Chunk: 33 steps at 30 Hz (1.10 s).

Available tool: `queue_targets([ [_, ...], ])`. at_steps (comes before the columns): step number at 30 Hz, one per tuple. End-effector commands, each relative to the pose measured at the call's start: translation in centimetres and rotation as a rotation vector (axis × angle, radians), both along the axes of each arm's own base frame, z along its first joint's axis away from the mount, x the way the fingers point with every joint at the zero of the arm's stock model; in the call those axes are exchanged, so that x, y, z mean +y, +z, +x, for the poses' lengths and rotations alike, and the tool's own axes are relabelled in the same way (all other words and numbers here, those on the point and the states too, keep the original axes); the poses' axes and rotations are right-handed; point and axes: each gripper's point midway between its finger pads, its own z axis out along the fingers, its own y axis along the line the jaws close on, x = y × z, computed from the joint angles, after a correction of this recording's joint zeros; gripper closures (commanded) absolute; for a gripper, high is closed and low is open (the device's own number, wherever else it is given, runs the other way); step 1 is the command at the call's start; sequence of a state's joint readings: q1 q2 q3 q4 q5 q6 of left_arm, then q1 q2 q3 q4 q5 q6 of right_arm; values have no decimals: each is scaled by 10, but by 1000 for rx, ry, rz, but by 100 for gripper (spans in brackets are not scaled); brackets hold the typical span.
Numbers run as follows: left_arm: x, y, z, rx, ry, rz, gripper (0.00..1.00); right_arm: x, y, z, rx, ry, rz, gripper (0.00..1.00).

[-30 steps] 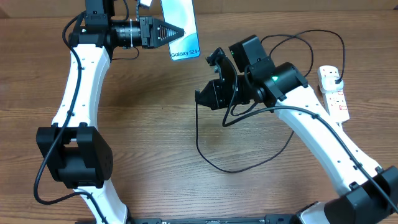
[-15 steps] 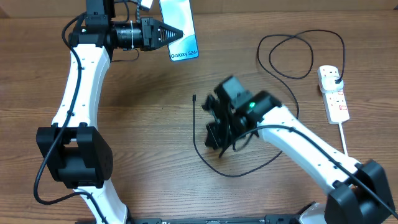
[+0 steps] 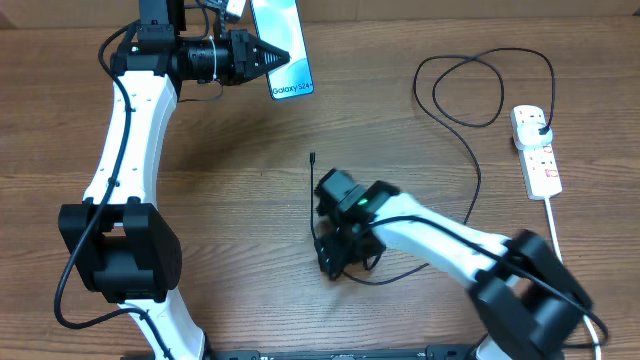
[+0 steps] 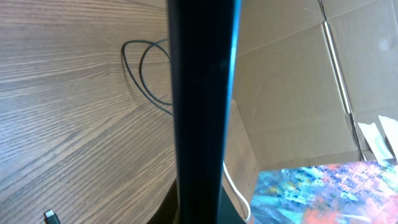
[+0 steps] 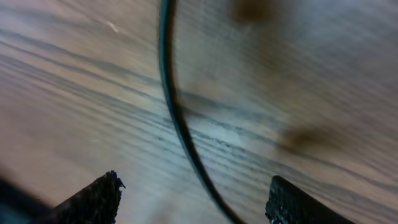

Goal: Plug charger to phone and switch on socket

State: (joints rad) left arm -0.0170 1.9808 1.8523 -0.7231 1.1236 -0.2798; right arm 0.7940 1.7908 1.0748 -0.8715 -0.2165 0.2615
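Note:
My left gripper [image 3: 272, 55] is shut on the phone [image 3: 280, 45], holding it off the table at the back; "Galaxy S24" reads at its near end. In the left wrist view the phone [image 4: 202, 112] is a dark upright bar seen edge-on that hides the jaws. The charger [image 3: 468, 205] lies looped across the table, its connector tip [image 3: 312, 157] free on the wood and its plug [image 3: 541, 124] in the socket [image 3: 538, 152] at the right. My right gripper [image 3: 335, 262] is low over the cable, open, with the cable [image 5: 180, 127] running between its fingers [image 5: 93, 199].
The socket's thick white cord [image 3: 553, 222] trails toward the front right edge. A cardboard box [image 4: 298, 93] and a colourful printed sheet [image 4: 323, 193] stand behind the table in the left wrist view. The left arm's base [image 3: 242, 353] stands at the front left.
The right arm has swung down from mid-table to just above the cable near the front, and its jaws have opened. The left gripper has carried the phone slightly left.

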Motion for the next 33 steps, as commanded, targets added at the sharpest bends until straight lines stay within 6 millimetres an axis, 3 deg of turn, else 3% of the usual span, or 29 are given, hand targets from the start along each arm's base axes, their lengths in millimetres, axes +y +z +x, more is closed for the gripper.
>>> queue_targets([
  [1,5,11,-1,-18,8,-1,96,0,-19,0,-29,42,-107,27],
  [4,6,9,-1,-12,14,5,96,3,-21,-4,-40,75,-136,32],
  [5,6,9,-1,-9,14,5,96,-1,-21,-6,-49,62,-169,44],
  [10,6,8,-1,-3,16,8,96,-12,-23,-13,-41,26,-233,71],
  [12,6,8,-2,-1,16,7,96,-13,-23,-14,-32,-2,-245,93],
  [13,6,7,-2,1,16,7,96,-15,-23,-15,-26,-25,-253,96],
  [20,6,7,-2,4,16,7,96,-39,-16,-39,73,-130,-372,96],
  [29,8,4,0,4,31,25,96,-110,-6,-96,124,-253,-538,96],
  [33,9,2,2,4,46,42,96,-101,23,-94,94,-296,-423,96],
])
